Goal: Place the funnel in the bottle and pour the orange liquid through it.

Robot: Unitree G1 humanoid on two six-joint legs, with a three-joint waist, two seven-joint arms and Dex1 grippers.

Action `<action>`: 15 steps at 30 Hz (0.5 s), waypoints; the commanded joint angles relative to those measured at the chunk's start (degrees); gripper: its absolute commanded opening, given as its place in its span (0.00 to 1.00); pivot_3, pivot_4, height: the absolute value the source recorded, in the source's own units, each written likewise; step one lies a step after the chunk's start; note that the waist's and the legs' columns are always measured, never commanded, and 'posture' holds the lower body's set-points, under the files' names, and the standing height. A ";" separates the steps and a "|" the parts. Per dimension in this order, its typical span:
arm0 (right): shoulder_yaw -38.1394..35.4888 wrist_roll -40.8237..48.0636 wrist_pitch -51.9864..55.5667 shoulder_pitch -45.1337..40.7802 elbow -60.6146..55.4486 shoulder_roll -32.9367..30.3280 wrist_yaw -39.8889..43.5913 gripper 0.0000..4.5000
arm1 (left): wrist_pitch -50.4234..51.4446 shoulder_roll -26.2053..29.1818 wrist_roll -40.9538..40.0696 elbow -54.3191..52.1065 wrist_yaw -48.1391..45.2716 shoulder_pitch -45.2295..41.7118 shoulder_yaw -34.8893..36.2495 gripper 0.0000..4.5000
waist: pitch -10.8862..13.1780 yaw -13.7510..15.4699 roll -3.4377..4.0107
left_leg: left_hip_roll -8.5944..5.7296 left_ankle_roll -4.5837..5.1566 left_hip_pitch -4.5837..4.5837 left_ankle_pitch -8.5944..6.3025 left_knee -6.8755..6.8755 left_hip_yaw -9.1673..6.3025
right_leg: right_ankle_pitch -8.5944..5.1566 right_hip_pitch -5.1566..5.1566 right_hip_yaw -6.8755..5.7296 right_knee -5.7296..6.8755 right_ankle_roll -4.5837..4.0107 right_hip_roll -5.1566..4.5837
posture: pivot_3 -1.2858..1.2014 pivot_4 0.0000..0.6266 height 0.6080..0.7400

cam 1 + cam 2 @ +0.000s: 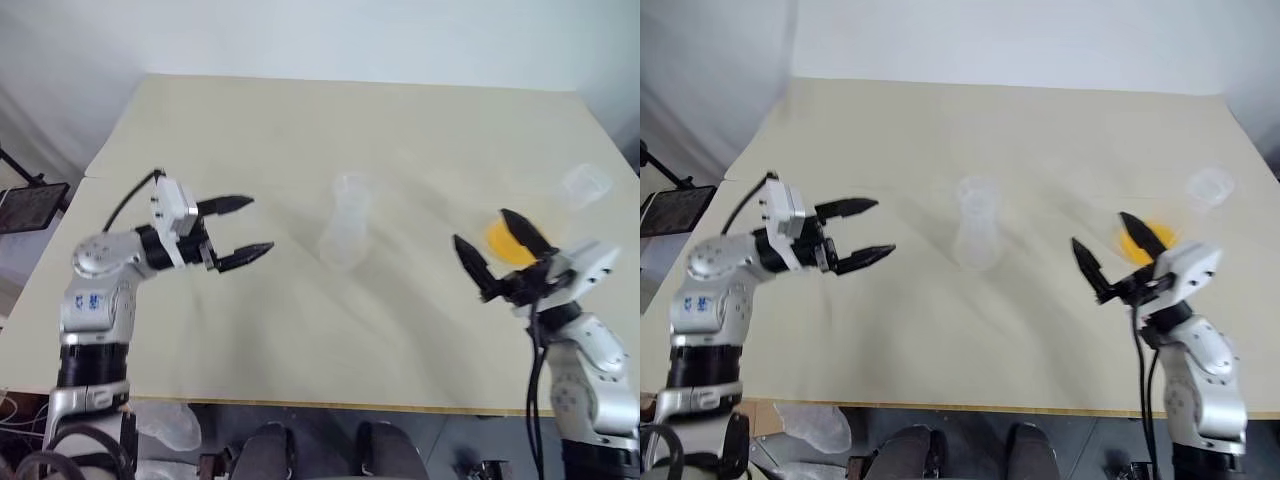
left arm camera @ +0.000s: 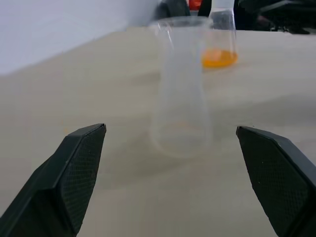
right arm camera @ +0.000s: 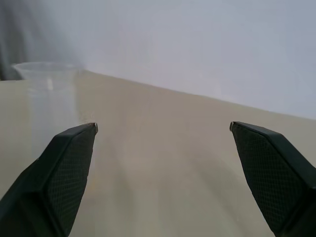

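Both grippers, left (image 1: 238, 230) and right (image 1: 502, 248), are held open, empty; tall whitish translucent plastic bottle (image 1: 345, 228) stands funnel-less, so funnel should be seated first.

Plain lab-like test room, bare beige table (image 1: 300, 330), blank white wall (image 1: 350, 35), clear plastic flask (image 2: 218, 42) of orange liquid (image 2: 219, 59)

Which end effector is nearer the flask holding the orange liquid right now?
Right. The right end effector sits open right beside the clear conical flask of orange liquid, overlapping it from the head view. The left end effector, also open, is across the table beyond the whitish translucent plastic bottle.
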 commanded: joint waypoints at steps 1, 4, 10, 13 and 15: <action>-7.88 2.84 0.14 6.11 -4.85 -0.50 -1.87 1.00 | 0.28 -2.40 -2.62 -6.97 3.78 3.59 -0.20 1.00 | -0.01 0.20 0.01 | -0.02 0.01 0.01 0.00 0.00 -0.02 | 0.00 0.04 0.00 -0.02 0.00 -0.01 | 0.52 0.24 1.00; -13.80 4.70 0.02 12.96 -6.20 0.33 -2.57 1.00 | 0.75 -4.51 -3.13 -10.26 6.45 6.84 -1.28 1.00 | -0.03 0.05 0.04 | -0.09 0.01 0.04 -0.01 -0.03 0.02 | 0.00 0.08 0.01 -0.06 0.00 -0.01 | 0.52 0.24 1.00; -18.98 6.23 -0.25 19.39 -1.43 1.62 -1.65 1.00 | 5.23 -4.89 -6.35 -15.60 8.06 10.66 -3.10 1.00 | -0.07 -0.75 0.12 | -0.16 -0.01 0.45 0.00 -0.08 0.28 | 0.00 0.33 0.27 -0.15 0.00 0.09 | 0.52 0.24 1.00; -17.87 5.78 0.98 16.95 1.16 -0.14 -2.01 1.00 | 5.58 -4.59 -6.81 -17.63 9.23 12.16 -2.73 1.00 | -0.13 -1.31 0.21 | 0.07 -0.01 0.50 0.00 -0.08 0.37 | -0.01 0.37 0.38 -0.24 -0.01 0.10 | 0.52 0.24 1.00; -16.55 5.57 3.32 13.29 3.61 -2.79 -2.48 1.00 | 5.88 -4.53 -7.07 -18.79 9.85 13.07 -2.58 1.00 | -0.20 -1.65 0.34 | 0.09 -0.01 0.50 0.00 -0.08 0.36 | -0.01 0.36 0.38 -0.23 -0.02 0.11 | 0.52 0.24 1.00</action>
